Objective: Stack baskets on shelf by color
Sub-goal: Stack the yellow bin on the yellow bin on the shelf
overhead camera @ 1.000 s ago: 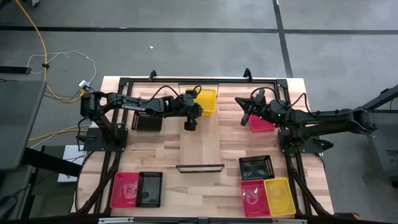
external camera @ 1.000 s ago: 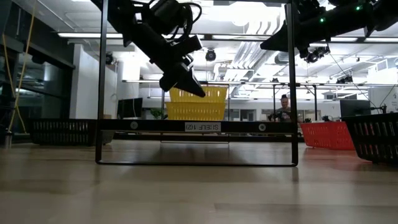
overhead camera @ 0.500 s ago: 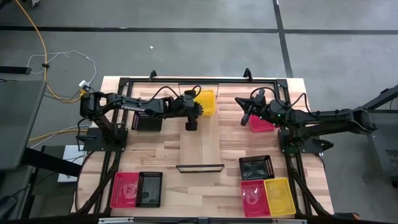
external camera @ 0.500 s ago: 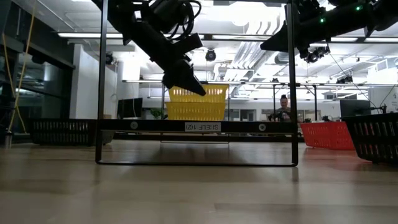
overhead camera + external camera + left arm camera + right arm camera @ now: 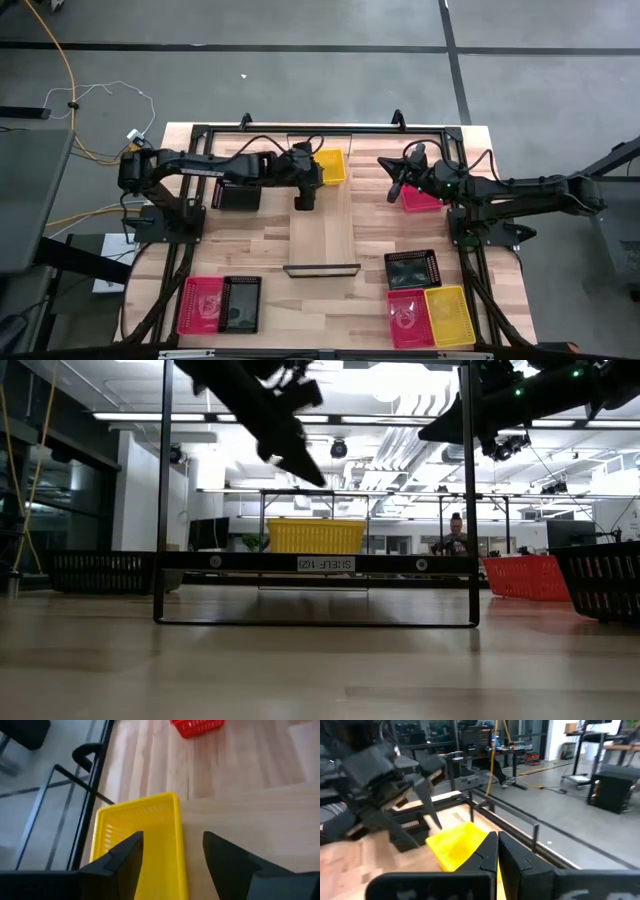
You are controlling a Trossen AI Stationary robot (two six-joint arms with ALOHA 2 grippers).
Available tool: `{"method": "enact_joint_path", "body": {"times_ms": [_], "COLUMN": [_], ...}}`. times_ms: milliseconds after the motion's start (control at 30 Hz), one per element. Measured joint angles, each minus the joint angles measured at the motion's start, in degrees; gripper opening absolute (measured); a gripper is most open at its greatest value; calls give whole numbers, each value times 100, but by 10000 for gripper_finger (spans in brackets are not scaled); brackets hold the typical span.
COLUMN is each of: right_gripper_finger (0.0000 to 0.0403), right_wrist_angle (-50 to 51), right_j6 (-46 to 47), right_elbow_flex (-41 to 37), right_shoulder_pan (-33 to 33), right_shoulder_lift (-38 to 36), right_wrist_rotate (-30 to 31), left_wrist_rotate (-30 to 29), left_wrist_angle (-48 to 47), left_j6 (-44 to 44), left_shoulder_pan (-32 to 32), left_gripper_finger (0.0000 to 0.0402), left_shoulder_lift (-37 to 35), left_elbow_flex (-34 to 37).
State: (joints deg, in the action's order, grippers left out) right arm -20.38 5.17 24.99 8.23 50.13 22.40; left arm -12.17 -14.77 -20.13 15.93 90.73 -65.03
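A yellow basket [image 5: 332, 165] rests flat on its bottom at the far end of the pale wooden shelf [image 5: 322, 235]; it also shows in the low view [image 5: 315, 536]. My left gripper [image 5: 172, 840] is open above the basket's [image 5: 140, 840] near end and clear of it, pointing slantwise down; in the low view my left gripper [image 5: 300, 465] stands well over the basket. My right gripper [image 5: 395, 190] is shut and waits level in the air at the far right, beside a red basket [image 5: 420, 200] lying on the tabletop.
A black basket [image 5: 238, 195] sits left of the shelf. A red-pink basket [image 5: 200, 305] and a black one [image 5: 241, 303] lie at the near left. A black [image 5: 413, 268], a red [image 5: 407, 318] and a yellow basket [image 5: 448, 315] lie at the near right. Dark frame bars [image 5: 165, 490] flank the shelf.
My left gripper has opened, let go of the yellow basket and risen away from it. The basket, which stood tipped up in the hold, has dropped flat onto the shelf's far end.
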Motion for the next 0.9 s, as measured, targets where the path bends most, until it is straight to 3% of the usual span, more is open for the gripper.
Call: {"method": "enact_joint_path", "body": {"times_ms": [167, 300, 400, 567, 733, 900], "right_gripper_finger": [0, 0, 0, 10, 63, 126], "right_wrist_angle": [-38, -51, -42, -35, -13, 0], "right_j6": [101, 195, 211, 245, 198, 221], "right_elbow_flex": [0, 0, 0, 0, 0, 0], "right_shoulder_pan": [-2, -3, -2, -4, -4, -4], "right_shoulder_lift": [2, 2, 2, 2, 2, 2], "right_wrist_rotate": [-363, -534, -778, -1106, -1179, -1234], "left_wrist_rotate": [237, 889, 1183, 1191, 1152, 1090], "left_wrist_angle": [-84, 327, 1214, 3009, 4767, 5878], "left_j6": [743, 1203, 1427, 1777, 2027, 2220], "left_shoulder_pan": [-76, -139, -237, -411, -487, -510], "left_gripper_finger": [202, 202, 202, 202, 202, 202], "left_shoulder_lift": [-478, -978, -1495, -2440, -3198, -3593], "left_elbow_flex": [-22, 241, 931, 2478, 3823, 4580]}}
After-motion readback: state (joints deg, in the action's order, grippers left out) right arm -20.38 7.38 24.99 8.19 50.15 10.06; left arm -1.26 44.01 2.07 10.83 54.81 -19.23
